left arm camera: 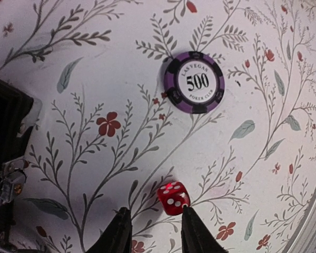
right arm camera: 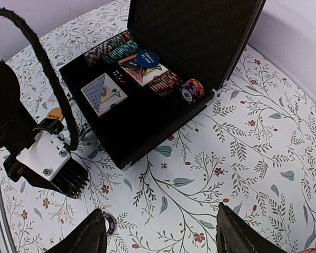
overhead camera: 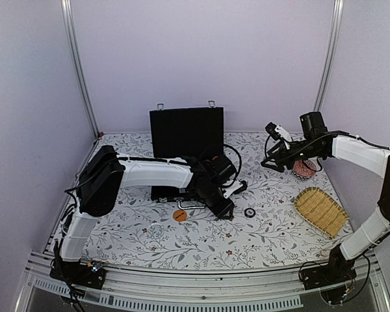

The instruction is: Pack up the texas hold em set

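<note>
The black case (overhead camera: pixel 186 132) stands open at the table's middle. In the right wrist view its tray (right arm camera: pixel 142 124) holds rows of chips (right arm camera: pixel 111 48), cards (right arm camera: pixel 104 93), a blue disc (right arm camera: pixel 147 58) and dark dice. An orange disc (overhead camera: pixel 180 215) lies in front of the case. A purple 500 chip (left arm camera: pixel 194 83) lies on the cloth, also seen from above (overhead camera: pixel 249 212). My left gripper (left arm camera: pixel 154 212) is open just behind a small red die (left arm camera: pixel 174 198), which touches its right fingertip. My right gripper (right arm camera: pixel 158 224) is open wide and empty above the cloth, right of the case.
A red patterned dish (overhead camera: pixel 303 169) sits at the right under my right arm, and a woven yellow basket (overhead camera: pixel 320 210) lies in front of it. The case's corner and latch (left arm camera: pixel 8 179) are close on the left of my left gripper. The floral cloth (overhead camera: pixel 149 237) covers the table.
</note>
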Robot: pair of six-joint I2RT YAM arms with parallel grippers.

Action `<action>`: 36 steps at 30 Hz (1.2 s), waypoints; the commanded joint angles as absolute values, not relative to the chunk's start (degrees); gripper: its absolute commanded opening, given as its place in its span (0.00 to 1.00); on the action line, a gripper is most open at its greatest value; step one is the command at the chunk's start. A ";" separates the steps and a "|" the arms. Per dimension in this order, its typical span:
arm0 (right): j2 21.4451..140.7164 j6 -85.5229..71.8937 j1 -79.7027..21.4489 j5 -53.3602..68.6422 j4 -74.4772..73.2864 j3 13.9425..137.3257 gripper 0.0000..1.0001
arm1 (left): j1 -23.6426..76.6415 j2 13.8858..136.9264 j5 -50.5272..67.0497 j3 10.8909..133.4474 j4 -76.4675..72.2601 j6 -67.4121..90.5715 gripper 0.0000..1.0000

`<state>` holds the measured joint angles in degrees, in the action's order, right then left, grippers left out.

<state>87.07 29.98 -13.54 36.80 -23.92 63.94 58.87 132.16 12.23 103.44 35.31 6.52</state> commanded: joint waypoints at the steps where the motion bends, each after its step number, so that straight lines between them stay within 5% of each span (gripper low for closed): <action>1: 88.01 30.65 -13.80 37.93 -23.29 63.42 0.72 | 59.45 132.43 11.11 104.72 37.23 8.28 0.33; 15: 88.33 30.83 -13.69 37.71 -23.44 63.29 0.72 | 60.36 135.61 12.43 107.87 38.07 9.36 0.38; 36: 89.99 31.25 -13.69 37.18 -23.99 63.72 0.72 | 60.42 133.97 9.16 108.77 40.14 9.73 0.18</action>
